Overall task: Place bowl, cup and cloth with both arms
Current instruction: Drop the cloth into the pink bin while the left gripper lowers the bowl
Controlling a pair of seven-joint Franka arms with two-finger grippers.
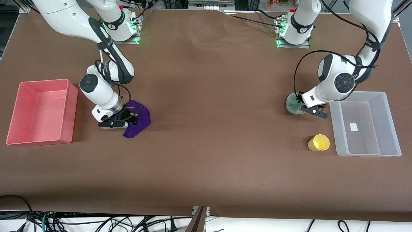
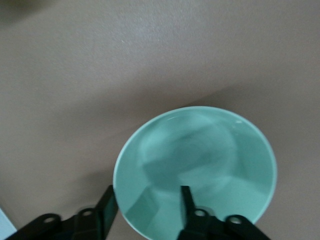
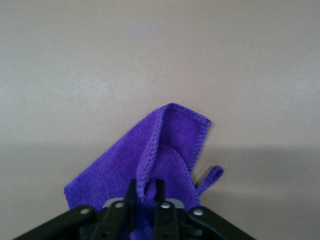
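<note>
The pale green bowl (image 1: 292,103) sits on the table beside the clear bin (image 1: 383,106). My left gripper (image 1: 302,108) is down at the bowl and open. In the left wrist view (image 2: 147,202) one finger (image 2: 107,205) is outside the bowl's (image 2: 200,150) rim and the other is inside. The purple cloth (image 1: 139,120) lies toward the right arm's end. My right gripper (image 1: 129,117) is closing on a raised fold of it; the right wrist view (image 3: 145,192) shows the cloth (image 3: 170,145) between the fingers, not yet pinched. The yellow cup (image 1: 319,142) sits nearer the front camera than the bowl, beside the bin.
A pink bin (image 1: 14,116) stands at the right arm's end of the brown table, beside the cloth. The clear bin holds only a small white label (image 1: 354,126). Both bins are open-topped.
</note>
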